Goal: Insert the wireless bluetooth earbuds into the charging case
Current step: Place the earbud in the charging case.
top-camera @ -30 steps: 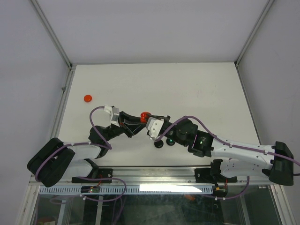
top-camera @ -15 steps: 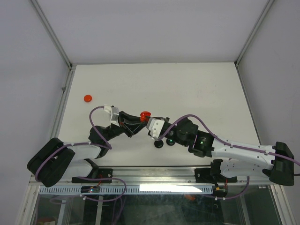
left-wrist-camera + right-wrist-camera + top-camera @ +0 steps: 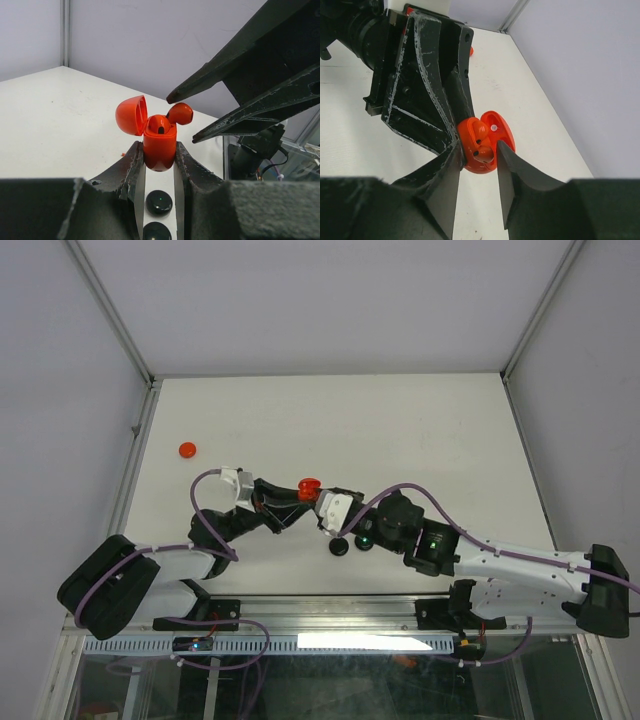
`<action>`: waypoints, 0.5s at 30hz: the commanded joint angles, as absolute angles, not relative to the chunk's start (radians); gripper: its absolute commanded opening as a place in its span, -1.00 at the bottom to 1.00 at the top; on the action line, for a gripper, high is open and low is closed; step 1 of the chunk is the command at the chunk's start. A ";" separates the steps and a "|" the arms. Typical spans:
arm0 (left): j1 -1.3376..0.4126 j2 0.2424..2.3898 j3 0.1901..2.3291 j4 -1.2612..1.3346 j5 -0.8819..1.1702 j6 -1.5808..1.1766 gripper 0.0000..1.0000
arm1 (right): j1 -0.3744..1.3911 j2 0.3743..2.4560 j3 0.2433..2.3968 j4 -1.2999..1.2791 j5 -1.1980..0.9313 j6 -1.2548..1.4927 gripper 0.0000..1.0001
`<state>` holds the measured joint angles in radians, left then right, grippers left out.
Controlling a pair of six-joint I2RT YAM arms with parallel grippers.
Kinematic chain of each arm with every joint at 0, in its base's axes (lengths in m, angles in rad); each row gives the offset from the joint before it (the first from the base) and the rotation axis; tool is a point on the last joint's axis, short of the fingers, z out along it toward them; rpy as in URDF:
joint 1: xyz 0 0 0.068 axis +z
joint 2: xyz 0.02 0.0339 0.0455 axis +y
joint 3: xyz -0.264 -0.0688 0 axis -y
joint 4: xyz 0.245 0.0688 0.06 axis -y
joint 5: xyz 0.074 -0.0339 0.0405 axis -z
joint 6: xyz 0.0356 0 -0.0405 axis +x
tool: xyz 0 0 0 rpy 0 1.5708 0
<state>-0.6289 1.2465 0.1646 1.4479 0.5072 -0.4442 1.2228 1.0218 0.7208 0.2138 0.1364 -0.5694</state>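
Near the middle of the bench point(image 3: 420, 430), where the two wrists meet, the left pincer point(image 3: 158, 152) clamps the red charging case point(image 3: 160, 142) by its two flanks. The case's long axis runs out past the fingertips. Its mouth faces away from the left wrist, and the lid point(image 3: 131, 116) is swung open to the left in the left wrist view. One red earbud point(image 3: 159, 125) sits down in its socket. A second red earbud point(image 3: 179, 113) stands proud at the right side of the mouth, leaning away from the lid and, by appearance, not yet seated. The right pincer point(image 3: 478, 146) reaches in from the right with jaws moderately apart, straddling this second earbud. A gap shows at the lower finger; contact at the upper finger cannot be told. The free socket lies just left of and below the proud earbud, along the case's long axis. The right arm is therefore the one placed to press it home, towards the left pincer. Two black discs point(image 3: 159, 202) lie on the bench beneath.
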 commanded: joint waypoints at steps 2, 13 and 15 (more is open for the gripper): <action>-0.633 1.218 0.146 1.665 0.514 -0.384 -1.00 | 1.209 0.974 0.710 0.235 0.179 -0.547 -0.21; -0.633 1.180 0.138 1.591 0.517 -0.326 -1.00 | 1.151 0.931 0.690 0.223 0.154 -0.456 0.02; -0.633 1.173 0.139 1.577 0.516 -0.318 -1.00 | 1.146 0.933 0.695 0.222 0.125 -0.433 0.06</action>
<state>-0.6289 1.2030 0.1478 1.4506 0.5076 -0.3523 1.1587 0.9577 0.6895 0.1959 0.1566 -0.5014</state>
